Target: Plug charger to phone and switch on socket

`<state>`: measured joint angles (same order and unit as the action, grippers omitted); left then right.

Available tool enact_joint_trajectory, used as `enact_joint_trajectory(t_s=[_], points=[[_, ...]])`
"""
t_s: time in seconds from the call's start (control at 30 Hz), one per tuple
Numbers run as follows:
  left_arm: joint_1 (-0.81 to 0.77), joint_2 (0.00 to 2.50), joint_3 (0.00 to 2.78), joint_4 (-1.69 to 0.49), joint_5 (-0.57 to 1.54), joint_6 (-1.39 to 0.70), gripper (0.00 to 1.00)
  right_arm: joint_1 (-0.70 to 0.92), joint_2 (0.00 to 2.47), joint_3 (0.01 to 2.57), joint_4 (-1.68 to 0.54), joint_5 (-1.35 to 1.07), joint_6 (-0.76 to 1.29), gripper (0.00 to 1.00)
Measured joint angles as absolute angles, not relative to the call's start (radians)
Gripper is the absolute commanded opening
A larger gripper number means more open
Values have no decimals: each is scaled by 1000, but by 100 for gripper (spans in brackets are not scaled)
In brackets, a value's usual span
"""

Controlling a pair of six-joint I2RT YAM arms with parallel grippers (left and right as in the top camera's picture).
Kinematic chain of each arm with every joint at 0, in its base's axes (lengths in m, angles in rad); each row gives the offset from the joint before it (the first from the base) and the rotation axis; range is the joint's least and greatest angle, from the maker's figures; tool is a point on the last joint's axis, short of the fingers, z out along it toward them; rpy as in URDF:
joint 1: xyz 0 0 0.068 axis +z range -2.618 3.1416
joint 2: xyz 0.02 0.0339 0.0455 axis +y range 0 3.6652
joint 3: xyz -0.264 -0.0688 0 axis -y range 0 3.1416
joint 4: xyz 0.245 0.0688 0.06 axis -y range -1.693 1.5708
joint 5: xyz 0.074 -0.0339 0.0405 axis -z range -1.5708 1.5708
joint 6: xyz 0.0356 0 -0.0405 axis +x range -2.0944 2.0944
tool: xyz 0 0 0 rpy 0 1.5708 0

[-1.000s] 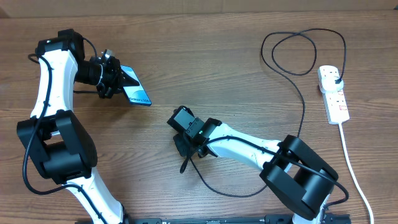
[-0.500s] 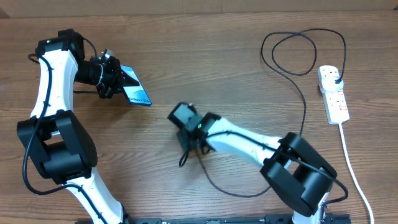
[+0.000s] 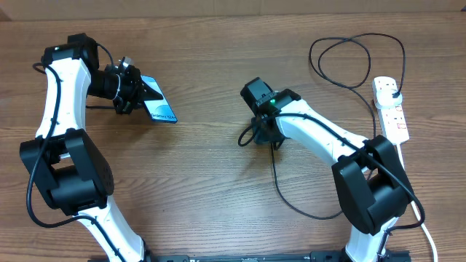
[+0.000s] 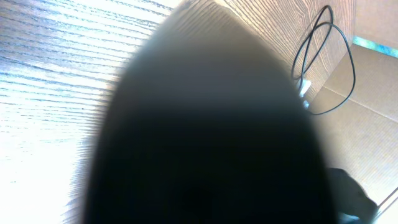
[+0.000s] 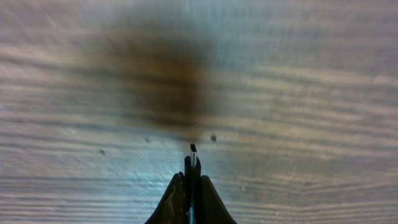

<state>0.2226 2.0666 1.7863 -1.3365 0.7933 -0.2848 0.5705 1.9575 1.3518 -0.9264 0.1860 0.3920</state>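
Observation:
The phone (image 3: 160, 109), with a light blue screen, is held tilted off the table at the left by my left gripper (image 3: 143, 93), which is shut on its near end. In the left wrist view a dark blur (image 4: 211, 124) fills the middle of the frame. My right gripper (image 3: 247, 138) is shut on the connector tip (image 5: 193, 158) of the charger, whose black cable (image 3: 291, 196) loops across the table to the white plug (image 3: 394, 93) in the white socket strip (image 3: 392, 109) at the far right. The connector tip points out above the wood.
The strip's thick white cord (image 3: 411, 196) runs down the right side to the front edge. The cable makes a large loop (image 3: 349, 58) at the back right. Cardboard (image 4: 373, 124) stands beyond the table.
My right gripper has lifted and swung right and toward the back with the connector tip, dragging the cable along. The left arm and phone have not moved.

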Motion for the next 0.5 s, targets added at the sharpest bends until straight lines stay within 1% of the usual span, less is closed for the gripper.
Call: enact_joint_trajectory(t_s=[0.13,0.23,0.5], points=[[223,2067,1786,-1335,793,-285,4,572,1958,1318,-929,181,393,14],[223,2067,1786,-1335,793,-285,5,572,1958,1316,-928,180,390,20],[223,2067,1786,-1335,793,-285,5,572,1958,1269,-900,179,390,21]])
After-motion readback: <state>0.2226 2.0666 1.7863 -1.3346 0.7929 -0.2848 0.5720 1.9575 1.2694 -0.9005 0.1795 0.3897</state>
